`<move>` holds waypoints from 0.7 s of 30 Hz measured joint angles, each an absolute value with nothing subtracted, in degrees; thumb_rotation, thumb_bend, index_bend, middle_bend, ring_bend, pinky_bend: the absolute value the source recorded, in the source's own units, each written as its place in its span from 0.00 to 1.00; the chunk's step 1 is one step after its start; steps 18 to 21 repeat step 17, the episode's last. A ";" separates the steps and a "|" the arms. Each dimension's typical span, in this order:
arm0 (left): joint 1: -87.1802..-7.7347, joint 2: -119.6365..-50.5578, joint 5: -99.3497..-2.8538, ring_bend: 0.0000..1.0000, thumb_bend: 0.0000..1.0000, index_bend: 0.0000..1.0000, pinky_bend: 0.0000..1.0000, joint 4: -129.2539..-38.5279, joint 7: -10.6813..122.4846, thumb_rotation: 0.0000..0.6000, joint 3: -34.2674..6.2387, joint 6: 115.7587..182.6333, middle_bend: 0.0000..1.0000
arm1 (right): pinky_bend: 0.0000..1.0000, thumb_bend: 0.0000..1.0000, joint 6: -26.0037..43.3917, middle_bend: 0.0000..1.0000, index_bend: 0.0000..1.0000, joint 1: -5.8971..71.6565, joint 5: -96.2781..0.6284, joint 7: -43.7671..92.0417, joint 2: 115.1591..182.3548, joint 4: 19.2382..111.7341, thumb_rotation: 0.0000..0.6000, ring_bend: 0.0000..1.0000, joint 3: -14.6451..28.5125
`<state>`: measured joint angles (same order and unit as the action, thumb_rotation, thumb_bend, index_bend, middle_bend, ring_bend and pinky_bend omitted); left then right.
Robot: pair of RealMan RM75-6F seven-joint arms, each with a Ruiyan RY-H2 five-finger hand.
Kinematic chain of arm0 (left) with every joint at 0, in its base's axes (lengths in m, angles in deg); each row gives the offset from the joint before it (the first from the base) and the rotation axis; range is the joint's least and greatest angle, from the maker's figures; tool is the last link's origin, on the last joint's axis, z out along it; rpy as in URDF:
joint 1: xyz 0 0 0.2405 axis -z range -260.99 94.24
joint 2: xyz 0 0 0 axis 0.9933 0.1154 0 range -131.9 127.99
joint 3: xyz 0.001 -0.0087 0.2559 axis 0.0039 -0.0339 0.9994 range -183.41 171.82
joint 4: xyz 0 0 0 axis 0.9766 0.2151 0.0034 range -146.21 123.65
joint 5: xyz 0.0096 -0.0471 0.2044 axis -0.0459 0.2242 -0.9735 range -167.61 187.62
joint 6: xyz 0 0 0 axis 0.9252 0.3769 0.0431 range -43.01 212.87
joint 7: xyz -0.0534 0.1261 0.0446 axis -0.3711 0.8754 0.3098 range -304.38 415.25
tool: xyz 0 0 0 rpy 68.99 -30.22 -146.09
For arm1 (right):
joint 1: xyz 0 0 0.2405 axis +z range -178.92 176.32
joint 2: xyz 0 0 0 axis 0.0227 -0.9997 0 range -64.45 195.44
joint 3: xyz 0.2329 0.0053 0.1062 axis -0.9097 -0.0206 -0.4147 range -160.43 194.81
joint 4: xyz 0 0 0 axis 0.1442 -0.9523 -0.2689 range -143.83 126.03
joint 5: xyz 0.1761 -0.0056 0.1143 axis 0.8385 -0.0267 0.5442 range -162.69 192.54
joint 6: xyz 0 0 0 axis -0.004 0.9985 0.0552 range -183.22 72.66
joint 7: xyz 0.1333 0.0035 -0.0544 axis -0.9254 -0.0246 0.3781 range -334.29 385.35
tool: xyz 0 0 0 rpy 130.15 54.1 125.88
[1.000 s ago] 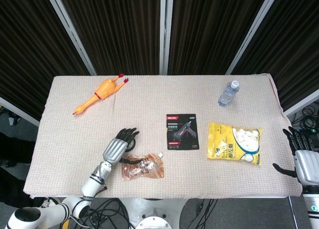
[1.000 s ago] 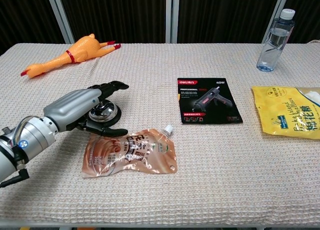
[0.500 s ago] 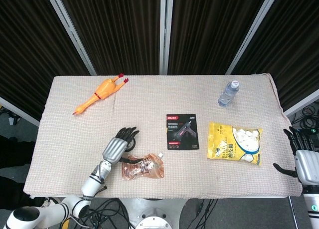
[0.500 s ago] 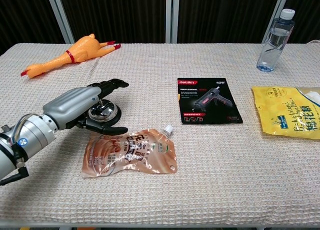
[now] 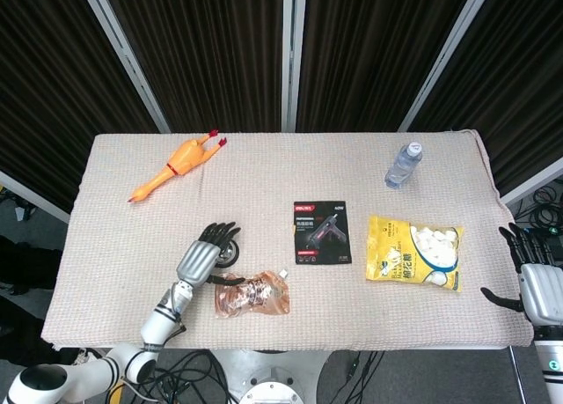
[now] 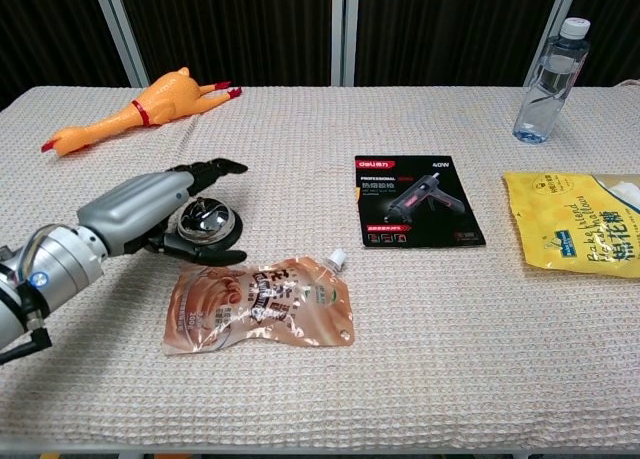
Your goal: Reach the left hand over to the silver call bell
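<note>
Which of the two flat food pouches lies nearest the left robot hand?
The copper-brown spouted pouch, just beside the left robot hand; the yellow snack bag lies far right.

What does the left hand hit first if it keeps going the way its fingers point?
Probably nothing soon. The left hand lies over the silver call bell, fingers aimed away from the robot and slightly right. Beyond them is bare table cloth; the rubber chicken lies well left of that line.
</note>
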<state>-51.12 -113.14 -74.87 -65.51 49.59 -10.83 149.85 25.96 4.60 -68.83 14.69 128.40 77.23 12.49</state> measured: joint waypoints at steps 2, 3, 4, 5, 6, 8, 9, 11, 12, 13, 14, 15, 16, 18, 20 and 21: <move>-51.15 -111.80 -74.81 0.00 0.00 0.04 0.00 -67.11 50.46 0.42 -11.91 151.64 0.00 | 0.00 0.00 26.04 0.00 0.00 4.61 -69.00 14.48 128.39 77.20 1.00 0.00 12.50; -51.28 -111.04 -74.75 0.00 0.00 0.04 0.00 -67.91 51.06 0.42 -12.30 152.43 0.00 | 0.00 0.00 26.07 0.00 0.00 4.62 -69.07 14.38 128.40 77.20 1.00 0.00 12.52; -51.58 -109.87 -74.66 0.00 0.00 0.04 0.00 -68.94 52.10 0.42 -12.66 153.44 0.00 | 0.00 0.00 26.15 0.00 0.00 4.60 -69.17 14.23 128.41 77.20 1.00 0.00 12.54; -51.94 -108.93 -74.58 0.00 0.00 0.04 0.00 -69.67 53.07 0.42 -12.82 154.20 0.00 | 0.00 0.00 26.23 0.00 0.00 4.57 -69.24 14.08 128.41 77.21 1.00 0.00 12.56; -52.43 -107.88 -74.49 0.00 0.00 0.04 0.00 -70.43 54.18 0.42 -12.90 155.01 0.00 | 0.00 0.00 26.35 0.00 0.00 4.52 -69.32 13.90 128.41 77.23 1.00 0.00 12.58; -54.20 -104.92 -74.04 0.00 0.00 0.04 0.00 -72.49 56.95 0.42 -12.79 156.92 0.00 | 0.00 0.00 26.80 0.00 0.00 4.44 -69.75 13.57 128.39 77.30 1.00 0.00 12.61; -55.24 -103.48 -73.72 0.00 0.00 0.04 0.00 -73.57 58.01 0.41 -12.67 157.77 0.00 | 0.00 0.00 27.02 0.00 0.00 4.42 -70.00 13.52 128.39 77.33 1.00 0.00 12.63; -58.10 -99.87 -72.69 0.00 0.00 0.04 0.00 -76.52 60.07 0.41 -12.34 159.96 0.00 | 0.00 0.00 27.43 0.00 0.00 4.42 -70.62 13.41 128.49 77.47 1.00 0.00 12.68; -59.39 -98.26 -72.22 0.00 0.00 0.04 0.00 -77.82 60.82 0.41 -12.19 160.99 0.00 | 0.00 0.00 27.53 0.00 0.00 4.46 -70.88 13.39 128.56 77.52 1.00 0.00 12.71; -61.09 -96.12 -71.62 0.00 0.00 0.04 0.00 -79.48 61.68 0.41 -11.98 162.43 0.00 | 0.00 0.00 27.58 0.00 0.00 4.55 -71.19 13.42 128.71 77.56 1.00 0.00 12.78; -62.35 -94.54 -71.19 0.00 0.00 0.04 0.00 -80.65 62.18 0.42 -11.82 163.53 0.00 | 0.00 0.00 27.52 0.00 0.00 4.65 -71.31 13.48 128.85 77.54 1.00 0.00 12.83; -63.56 -92.99 -70.82 0.00 0.00 0.04 0.00 -81.75 62.59 0.42 -11.65 164.61 0.00 | 0.00 0.00 27.36 0.00 0.00 4.74 -71.34 13.55 128.96 77.48 1.00 0.00 12.88; -65.16 -91.03 -70.38 0.00 0.00 0.04 0.00 -83.10 62.99 0.42 -11.42 165.98 0.00 | 0.00 0.00 27.00 0.00 0.00 4.87 -71.31 13.66 129.11 77.38 1.00 0.00 12.94; -66.29 -89.65 -70.11 0.00 0.00 0.04 0.00 -84.05 63.21 0.41 -11.23 166.91 0.00 | 0.00 0.00 26.65 0.00 0.00 4.99 -71.24 13.75 129.23 77.29 1.00 0.00 12.99; -66.29 -89.65 -70.11 0.00 0.00 0.04 0.00 -84.05 63.21 0.41 -11.23 166.91 0.00 | 0.00 0.00 26.65 0.00 0.00 4.99 -71.24 13.75 129.23 77.29 1.00 0.00 12.99; -66.29 -89.65 -70.11 0.00 0.00 0.04 0.00 -84.05 63.21 0.41 -11.23 166.91 0.00 | 0.00 0.00 26.65 0.00 0.00 4.99 -71.24 13.75 129.23 77.29 1.00 0.00 12.99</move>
